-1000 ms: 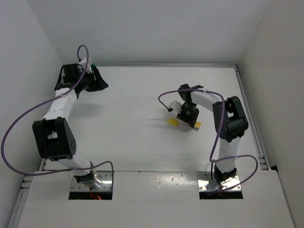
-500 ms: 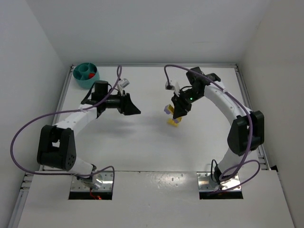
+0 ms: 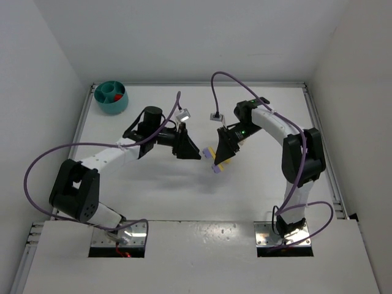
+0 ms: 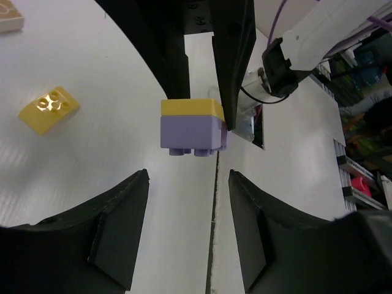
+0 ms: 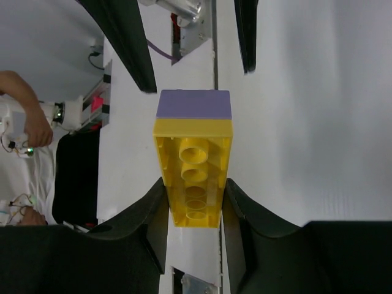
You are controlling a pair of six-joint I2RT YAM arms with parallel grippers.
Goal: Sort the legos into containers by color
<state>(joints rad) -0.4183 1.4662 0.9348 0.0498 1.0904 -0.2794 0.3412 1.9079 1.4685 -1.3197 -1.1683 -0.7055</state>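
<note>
Legos: yellow brick (image 5: pixel 193 184) with purple brick (image 5: pixel 193 104) stuck on it, clamped in right tool (image 3: pixel 222 149) above worktop (image 3: pixel 153 190). Left tool (image 4: pixel 188 180) gapes, facing the pair. Best to close squarely on purple only, then pull straight off.

White table (image 3: pixel 153 196) boxed by plain white walls (image 3: pixel 184 37) (evenly lit), metal rail (image 3: pixel 320 141) along the right edge.

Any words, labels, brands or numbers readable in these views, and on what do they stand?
None can be read.
On the white cable tags: too small to tell whether they bear print.
On the yellow brick, purple brick and teal bowl: no print visible.
</note>
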